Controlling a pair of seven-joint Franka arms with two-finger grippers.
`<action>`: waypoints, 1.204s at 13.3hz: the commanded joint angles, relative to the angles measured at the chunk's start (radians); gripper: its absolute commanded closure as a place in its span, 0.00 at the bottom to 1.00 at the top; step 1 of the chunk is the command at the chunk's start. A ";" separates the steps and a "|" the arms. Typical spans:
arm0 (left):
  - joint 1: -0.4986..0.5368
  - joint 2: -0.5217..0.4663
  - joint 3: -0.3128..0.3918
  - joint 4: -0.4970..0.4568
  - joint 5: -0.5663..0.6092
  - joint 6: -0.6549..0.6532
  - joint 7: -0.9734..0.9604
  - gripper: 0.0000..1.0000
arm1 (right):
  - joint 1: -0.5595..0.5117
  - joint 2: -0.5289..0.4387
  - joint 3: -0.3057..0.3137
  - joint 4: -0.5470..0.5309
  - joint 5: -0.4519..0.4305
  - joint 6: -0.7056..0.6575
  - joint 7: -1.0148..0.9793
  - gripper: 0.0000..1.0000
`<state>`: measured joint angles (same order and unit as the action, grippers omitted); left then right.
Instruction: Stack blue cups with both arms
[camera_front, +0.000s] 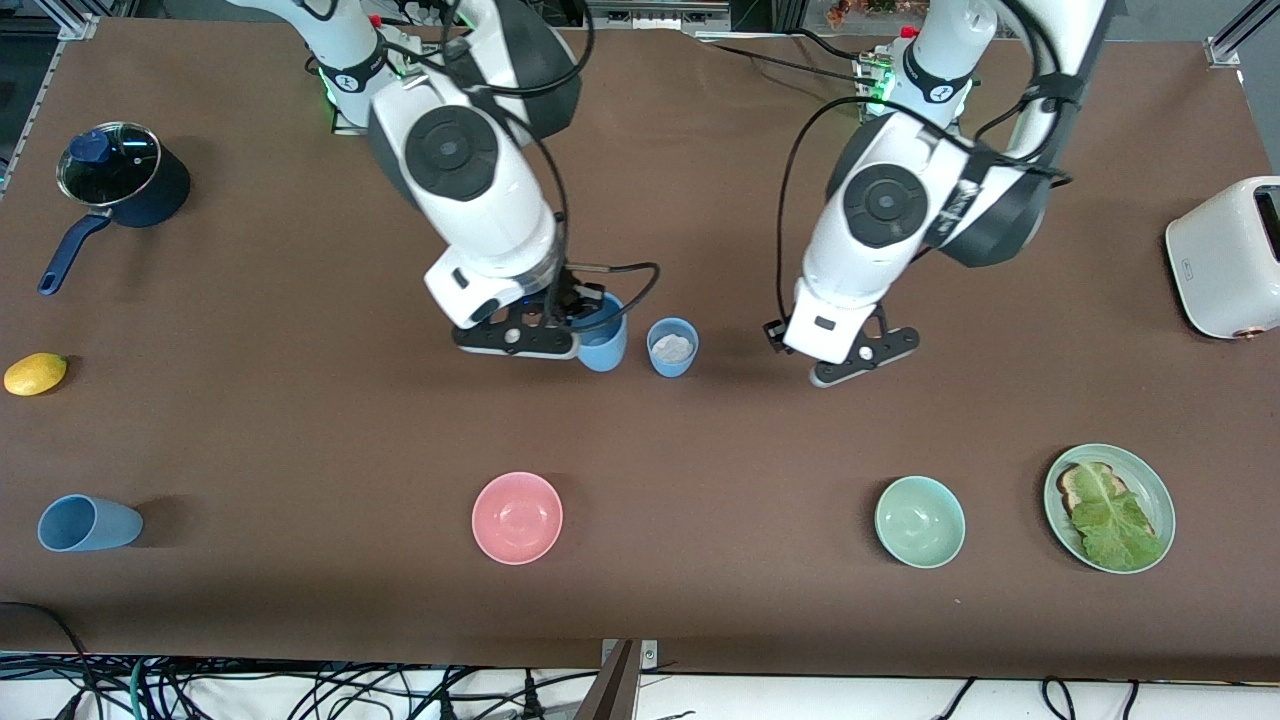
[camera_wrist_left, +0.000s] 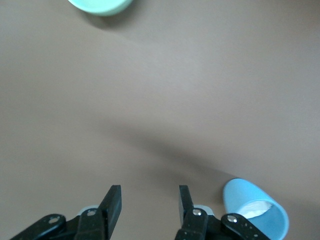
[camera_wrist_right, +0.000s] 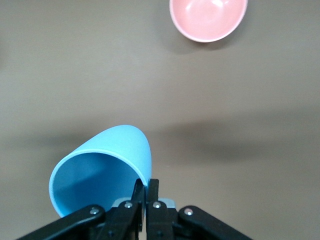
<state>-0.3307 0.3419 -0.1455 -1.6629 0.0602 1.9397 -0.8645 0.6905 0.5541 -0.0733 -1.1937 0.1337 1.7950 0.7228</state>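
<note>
The right gripper (camera_front: 580, 318) hides part of its held blue cup's (camera_front: 605, 345) rim.

two glossy white jointed arms: right arm (camera_front: 470, 190), left arm (camera_front: 890, 220). each with large black round joint cap, small central dot. black collar bands with white logo near bases; green light glow and red button there. black cables loop along links, down to wrists. left gripper (camera_wrist_left: 148, 206), right gripper (camera_wrist_right: 145, 196): black two-finger, flat linkage bars, silver pivot screws, pale grey plate between linkages.
</note>
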 joint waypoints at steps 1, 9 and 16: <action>0.082 -0.041 -0.012 -0.014 0.004 -0.051 0.164 0.45 | 0.047 0.046 -0.008 0.034 0.014 0.067 0.085 1.00; 0.317 -0.075 -0.012 -0.032 -0.033 -0.094 0.582 0.42 | 0.107 0.150 -0.010 0.115 0.012 0.115 0.196 1.00; 0.469 -0.058 -0.014 -0.029 -0.034 -0.085 0.841 0.38 | 0.115 0.145 -0.011 0.089 0.014 0.070 0.201 1.00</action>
<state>0.0926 0.2951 -0.1471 -1.6835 0.0503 1.8560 -0.1068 0.7929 0.6884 -0.0731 -1.1220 0.1337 1.8893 0.9041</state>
